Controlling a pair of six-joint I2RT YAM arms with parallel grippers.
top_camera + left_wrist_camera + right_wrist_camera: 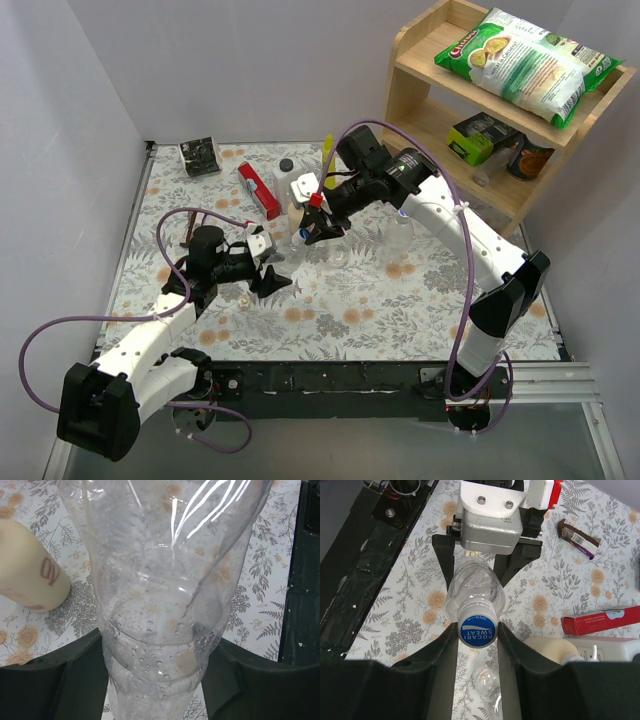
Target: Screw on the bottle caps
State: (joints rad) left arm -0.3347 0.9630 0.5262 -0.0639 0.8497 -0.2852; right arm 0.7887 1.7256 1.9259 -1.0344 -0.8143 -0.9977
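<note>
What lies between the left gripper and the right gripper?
A clear bottle, held by the left gripper; its blue cap sits in the right gripper. The right wrist view shows this.

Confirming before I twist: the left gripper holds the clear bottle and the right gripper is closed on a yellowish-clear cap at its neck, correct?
No: the cap in the right gripper is blue, not yellowish-clear, as the right wrist view shows. The left gripper does hold the clear bottle.
</note>
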